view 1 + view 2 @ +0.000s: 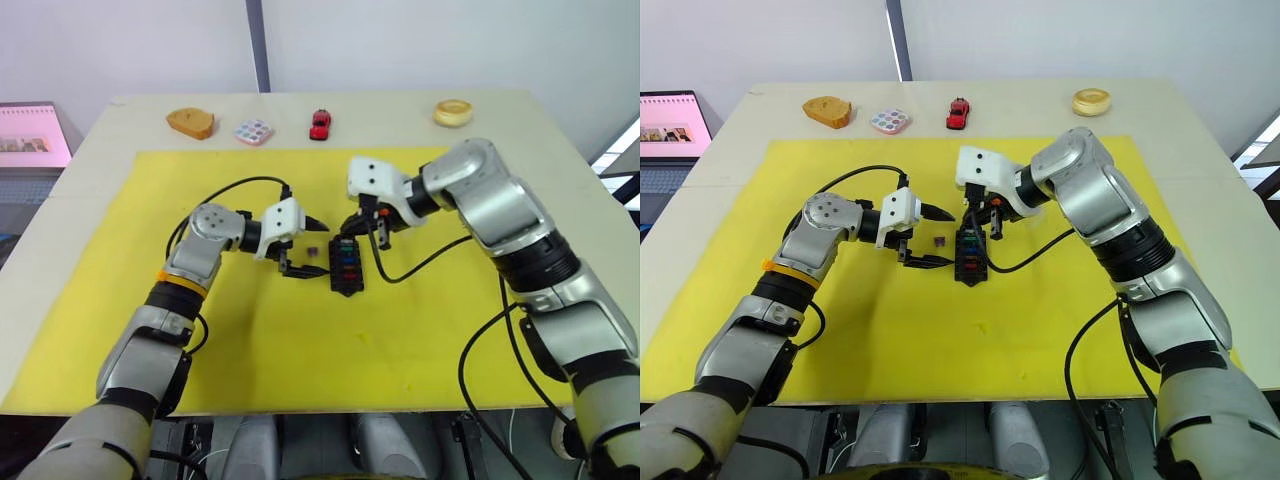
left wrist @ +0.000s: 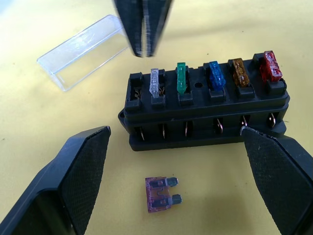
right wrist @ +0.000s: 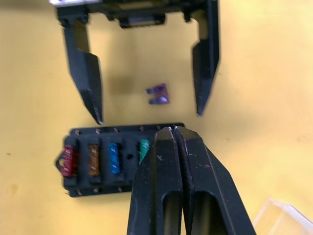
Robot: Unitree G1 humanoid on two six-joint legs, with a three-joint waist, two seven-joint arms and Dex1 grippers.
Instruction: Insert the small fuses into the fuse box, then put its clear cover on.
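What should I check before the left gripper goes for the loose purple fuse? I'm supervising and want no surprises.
1. Left gripper open, one finger on each side of the purple fuse: ok.
2. Purple fuse lying flat on the mat, apart from the fuse box: ok.
3. Five fuses standing in one row of the box: ok.
4. Free slot for the purple fuse: cannot tell.
5. Right gripper shut, hovering above the box: may obstruct insertion, not ok.
6. Clear cover off, lying beside the box: ok.
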